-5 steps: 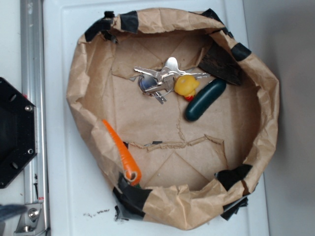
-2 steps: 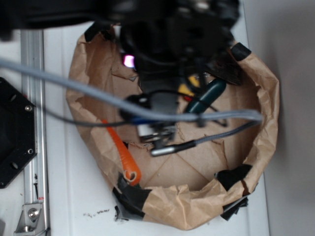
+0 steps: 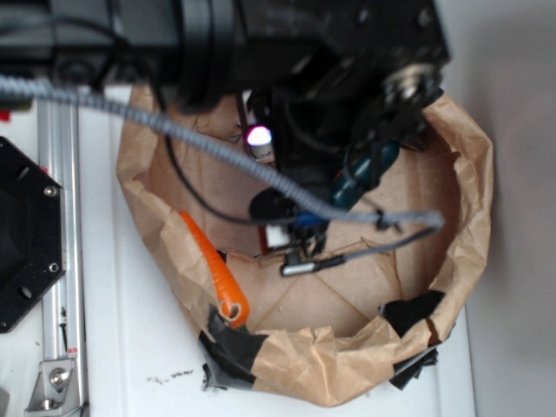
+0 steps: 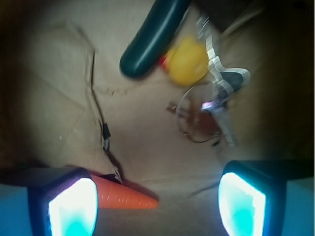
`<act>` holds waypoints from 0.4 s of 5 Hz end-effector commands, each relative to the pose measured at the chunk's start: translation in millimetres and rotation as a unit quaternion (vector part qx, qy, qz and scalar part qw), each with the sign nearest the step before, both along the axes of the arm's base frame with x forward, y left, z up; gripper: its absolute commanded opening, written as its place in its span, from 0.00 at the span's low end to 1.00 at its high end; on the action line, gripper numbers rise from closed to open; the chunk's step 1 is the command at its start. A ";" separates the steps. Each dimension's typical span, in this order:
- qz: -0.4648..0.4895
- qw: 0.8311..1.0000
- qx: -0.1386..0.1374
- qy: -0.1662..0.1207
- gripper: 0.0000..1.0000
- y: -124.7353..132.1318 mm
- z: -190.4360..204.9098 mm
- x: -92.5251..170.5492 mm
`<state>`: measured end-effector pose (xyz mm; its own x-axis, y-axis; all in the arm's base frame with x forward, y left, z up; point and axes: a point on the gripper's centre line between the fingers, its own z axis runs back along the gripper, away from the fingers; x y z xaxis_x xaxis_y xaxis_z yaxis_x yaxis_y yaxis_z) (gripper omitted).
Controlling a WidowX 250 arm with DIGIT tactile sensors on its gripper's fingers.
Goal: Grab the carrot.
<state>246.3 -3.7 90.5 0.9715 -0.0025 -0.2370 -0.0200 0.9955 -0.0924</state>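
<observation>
Hovering over the paper basket (image 3: 473,200) with jaws spread wide, the gripper (image 4: 157,201) looks set to straddle the carrot (image 3: 215,265), which lies against the basket's wall, well apart from the duck (image 4: 187,61) and cucumber (image 4: 152,37).

A bright-orange tapering toy carrot (image 3: 216,266) is showing against plain brown crumpled paper (image 3: 304,300) edged with black tape (image 3: 228,350); a dark green cucumber-shaped toy (image 4: 152,35) is lying beside a yellow rubber duck (image 4: 187,62).

Arm reaching over from top; claw (image 4: 157,206) pointing down, fingers (image 4: 74,206) spread wide, empty.
</observation>
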 end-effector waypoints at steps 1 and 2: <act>-0.104 0.994 -0.016 0.031 1.00 -50.6 -29.5 -39.8; -0.148 0.988 -0.032 0.028 1.00 -62.5 -39.6 -46.7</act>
<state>208.1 -53.6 48.0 0.9239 -0.2337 -0.3029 0.1934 0.9684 -0.1574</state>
